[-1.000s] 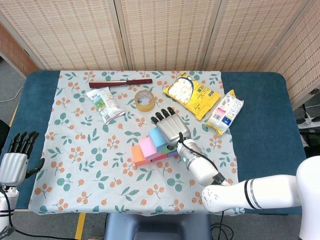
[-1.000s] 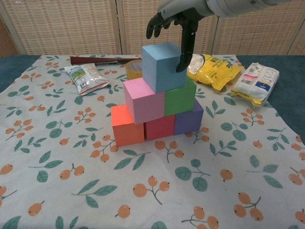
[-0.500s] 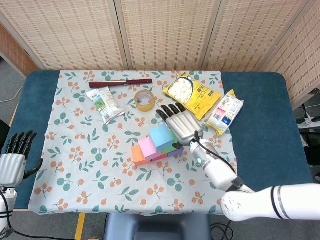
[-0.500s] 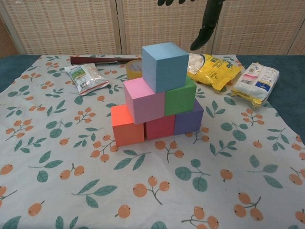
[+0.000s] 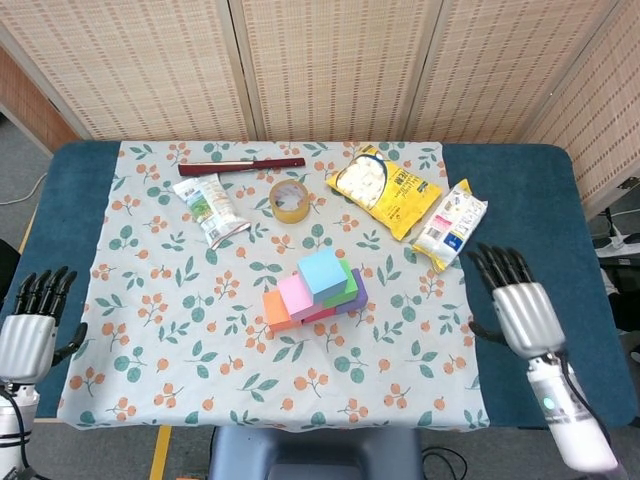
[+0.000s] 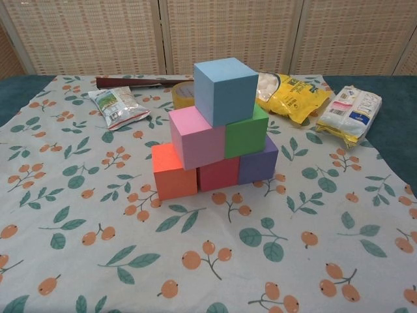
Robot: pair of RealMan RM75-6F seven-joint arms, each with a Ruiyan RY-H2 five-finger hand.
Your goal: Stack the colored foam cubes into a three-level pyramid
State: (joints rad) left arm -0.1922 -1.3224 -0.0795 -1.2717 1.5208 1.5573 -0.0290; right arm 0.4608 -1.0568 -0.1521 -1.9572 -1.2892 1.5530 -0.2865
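Note:
A pyramid of foam cubes stands mid-table. An orange cube (image 6: 173, 171), a red cube (image 6: 218, 175) and a purple cube (image 6: 258, 163) form the bottom row. A pink cube (image 6: 196, 137) and a green cube (image 6: 246, 134) sit on them, and a light blue cube (image 6: 224, 89) tops the stack, turned slightly askew. In the head view the blue cube (image 5: 321, 272) hides only part of the stack. My right hand (image 5: 524, 308) is open, well to the right over the table's blue edge. My left hand (image 5: 30, 325) is open at the far left, off the cloth. Neither hand shows in the chest view.
Behind the stack lie a roll of tape (image 5: 289, 200), a yellow snack bag (image 5: 385, 188), a white packet (image 5: 450, 223), a small green-white pouch (image 5: 209, 208) and a dark red knife (image 5: 242, 163). The floral cloth (image 5: 180, 330) covers the table.
My right hand has lifted off the blue cube and swung far to the right, out of the chest view. The stack stays standing. The left hand barely moved.

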